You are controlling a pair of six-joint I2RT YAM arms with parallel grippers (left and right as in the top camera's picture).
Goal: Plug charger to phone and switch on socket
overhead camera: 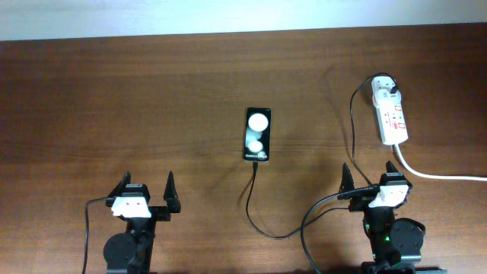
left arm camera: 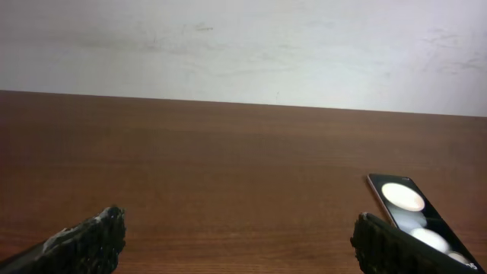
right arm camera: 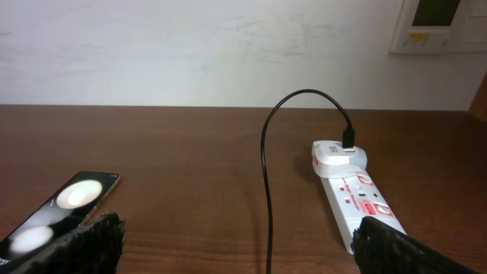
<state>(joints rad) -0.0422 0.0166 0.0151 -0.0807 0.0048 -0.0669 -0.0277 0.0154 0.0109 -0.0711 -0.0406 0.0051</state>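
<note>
1. Overhead view, hidden or unclear: the charger (overhead camera: 248,202), a thin black cable, runs from the near short edge of the phone (overhead camera: 257,134) and curves toward the right arm. There it mixes with the robot's own black cables and is hard to follow. Whether its tip is seated in the phone cannot be told.
2. Socket (overhead camera: 390,114): lies far right on the table (overhead camera: 152,91), with a white adapter (overhead camera: 386,86) in its far end and a thick white cord (overhead camera: 434,173) leaving its near end. The switch position is too small to read.
3. Left wrist view: the phone (left arm camera: 403,204) is partly cut off by the right-hand finger (left arm camera: 403,247).
4. Right wrist view: the phone (right arm camera: 72,198) lies at left with its near end behind a finger (right arm camera: 91,242). The socket (right arm camera: 356,196) has its near end behind the other finger. The charger (right arm camera: 266,175) arches up from the adapter (right arm camera: 338,156).
5. Left gripper (overhead camera: 148,183): jaws spread wide, holding and touching nothing, near and left of the phone.
6. Right gripper (overhead camera: 368,171): jaws spread wide, gripping nothing, near the socket's near end.
</note>
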